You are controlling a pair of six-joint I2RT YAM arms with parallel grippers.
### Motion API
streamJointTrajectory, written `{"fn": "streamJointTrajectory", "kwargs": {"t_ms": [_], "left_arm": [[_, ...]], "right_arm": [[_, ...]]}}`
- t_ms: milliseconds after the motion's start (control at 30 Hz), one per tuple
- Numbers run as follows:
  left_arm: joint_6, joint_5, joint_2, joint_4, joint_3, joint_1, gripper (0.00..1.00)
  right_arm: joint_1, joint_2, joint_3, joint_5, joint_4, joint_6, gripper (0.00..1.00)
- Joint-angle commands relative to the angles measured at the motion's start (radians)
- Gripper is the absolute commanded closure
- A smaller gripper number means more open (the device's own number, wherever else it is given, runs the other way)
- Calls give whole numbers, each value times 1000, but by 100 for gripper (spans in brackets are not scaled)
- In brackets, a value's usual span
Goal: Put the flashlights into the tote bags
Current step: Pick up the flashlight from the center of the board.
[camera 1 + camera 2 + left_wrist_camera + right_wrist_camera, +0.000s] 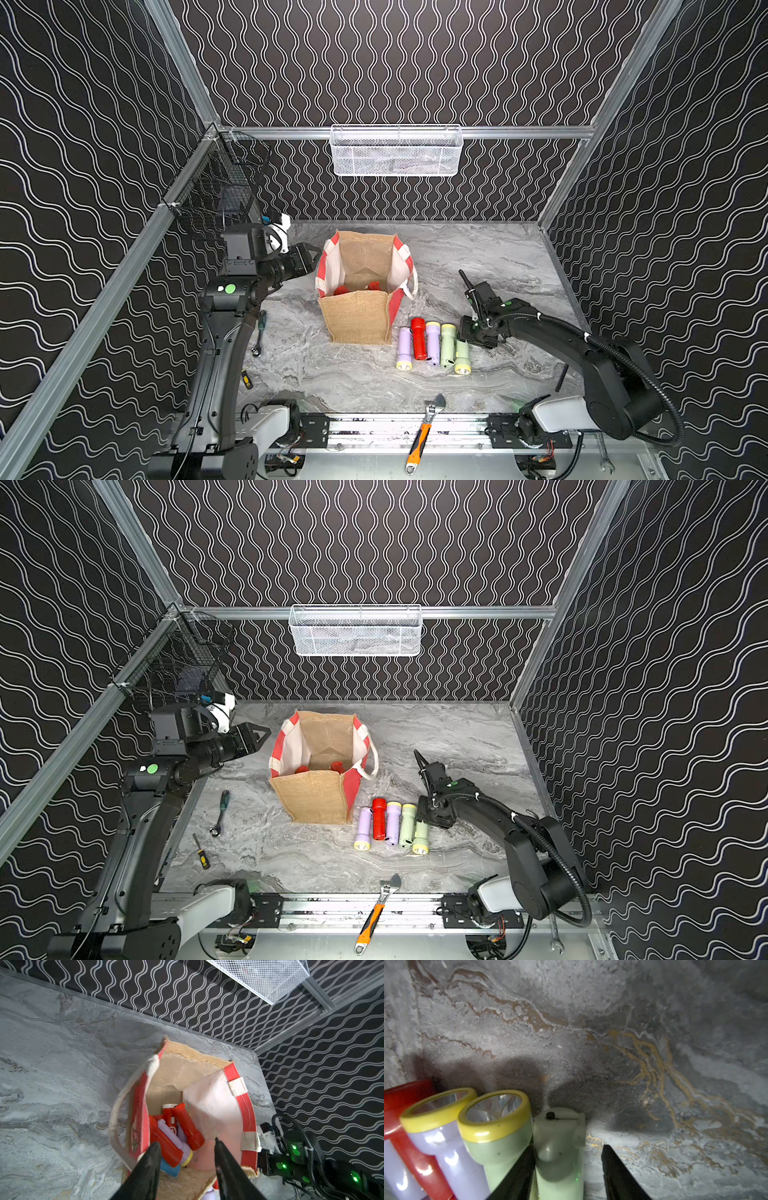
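- Spanning the cell floor, the marble table (478,257) carries everything.
- Bag (357,320) stands upright near the table's middle, mouth wide open, in both top views.
- Left gripper (187,1140) hangs beside the bag, jaws parted with nothing between them.
- Right gripper (568,1147) is down at the table, jaws apart astride the tail of the outermost green flashlight (559,1136). One finger sits between it and its green neighbour and the other stands clear of it, so there is no grip.
- Wrench (419,440), orange-handled, lies across the front rail.
- Ratchet (259,336) lies on the table beside the left arm.
- Flashlights (432,343) lie five abreast just beside the bag's near corner on the right arm's side: lilac, red, lilac, green, green.
- Inside the bag, the left wrist view shows a pile at the bottom: a red flashlight (188,1124), a lilac flashlight (167,1132) and a blue flashlight (169,1167) among them.
- Screwdriver (247,379) lies near the ratchet, toward the rail.
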Motion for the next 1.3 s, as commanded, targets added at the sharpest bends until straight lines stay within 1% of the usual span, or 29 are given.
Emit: {"fn": "streamJointTrajectory", "kwargs": {"t_ms": [0, 500, 633, 733, 933, 1067, 1267], "left_arm": [[2, -15, 1, -7, -7, -1, 54], [43, -33, 15, -33, -6, -2, 54], [55, -41, 10, -39, -15, -2, 54], [64, -47, 8, -44, -19, -2, 54], [68, -49, -1, -37, -28, -1, 53], [68, -49, -6, -33, -33, -1, 53], [58, -35, -9, -13, -59, -1, 53]], "right_arm": [[0, 14, -1, 3, 6, -10, 47], [23, 65, -1, -13, -12, 83, 48], [36, 87, 19, 14, -31, 88, 57], [36, 89, 44, 36, -55, 79, 60], [35, 56, 149, 101, -154, 8, 67], [35, 33, 220, 114, -216, -43, 68], [35, -10, 429, 61, -215, -90, 68]]}}
